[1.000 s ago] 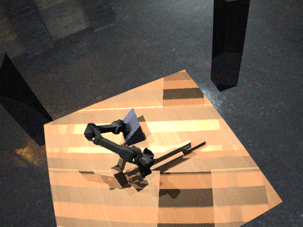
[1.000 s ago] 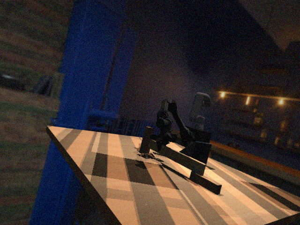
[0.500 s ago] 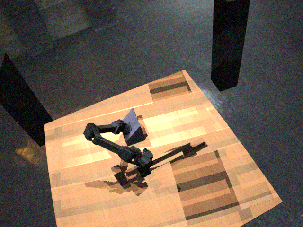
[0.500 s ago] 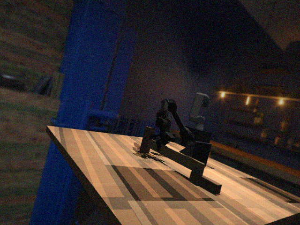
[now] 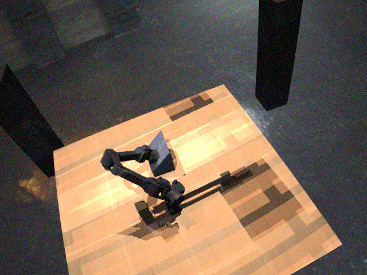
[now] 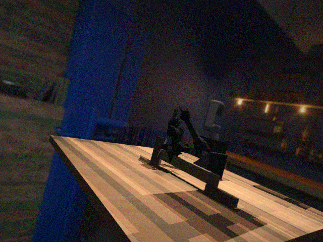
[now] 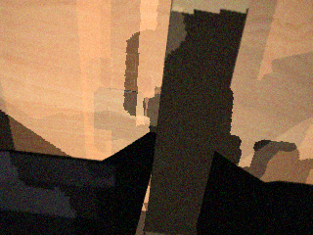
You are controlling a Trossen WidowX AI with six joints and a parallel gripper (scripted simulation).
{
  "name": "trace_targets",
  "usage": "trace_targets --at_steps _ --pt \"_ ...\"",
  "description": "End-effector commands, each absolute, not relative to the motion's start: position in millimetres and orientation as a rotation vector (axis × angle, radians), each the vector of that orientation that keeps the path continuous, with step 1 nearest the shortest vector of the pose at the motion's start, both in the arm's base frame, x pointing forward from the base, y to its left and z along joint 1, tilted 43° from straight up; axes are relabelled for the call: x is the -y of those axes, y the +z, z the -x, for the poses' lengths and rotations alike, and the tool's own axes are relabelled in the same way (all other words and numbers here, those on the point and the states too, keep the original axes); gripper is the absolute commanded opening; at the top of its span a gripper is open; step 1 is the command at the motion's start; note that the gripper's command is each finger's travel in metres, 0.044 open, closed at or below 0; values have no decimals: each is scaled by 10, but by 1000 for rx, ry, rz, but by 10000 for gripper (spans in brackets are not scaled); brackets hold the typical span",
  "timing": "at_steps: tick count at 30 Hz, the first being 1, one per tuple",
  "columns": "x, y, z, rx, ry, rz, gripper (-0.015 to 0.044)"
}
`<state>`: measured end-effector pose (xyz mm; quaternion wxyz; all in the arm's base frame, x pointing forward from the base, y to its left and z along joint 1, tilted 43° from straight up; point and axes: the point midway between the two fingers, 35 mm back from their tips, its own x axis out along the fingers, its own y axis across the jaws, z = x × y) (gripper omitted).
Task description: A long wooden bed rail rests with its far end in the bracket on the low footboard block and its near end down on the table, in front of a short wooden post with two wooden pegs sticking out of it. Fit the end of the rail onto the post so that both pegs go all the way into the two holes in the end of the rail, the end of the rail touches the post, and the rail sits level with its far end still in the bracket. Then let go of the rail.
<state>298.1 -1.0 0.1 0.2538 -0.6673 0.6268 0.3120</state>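
Observation:
The long wooden rail (image 5: 206, 186) (image 6: 193, 168) (image 7: 201, 88) is dark in shadow. My gripper (image 5: 175, 209) (image 6: 170, 156) (image 7: 170, 142) is shut on it close to its near end. That end is raised off the table, and the rail looks roughly level in the exterior view. The far end is at the bracket on the low footboard block (image 5: 244, 176) (image 6: 226, 199). The short post (image 5: 144, 211) (image 6: 157, 150) stands upright just beyond the near end. A small gap seems to show between them in the top view. The pegs and holes are too small and dark to make out.
A dark wedge-shaped mount (image 5: 167, 166) carries the arm's base, to one side of the rail. The arm reaches over from it and hides part of the near end. Dark shadows lie on the table (image 5: 201, 242) around the post and block.

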Motion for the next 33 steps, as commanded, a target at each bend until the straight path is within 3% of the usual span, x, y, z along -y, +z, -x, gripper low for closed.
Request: trace_targets --at_steps 1,33 --pt "30 39 -2989 -1697 848 1818 0" --pt "82 77 -2994 -1697 848 1818 0"
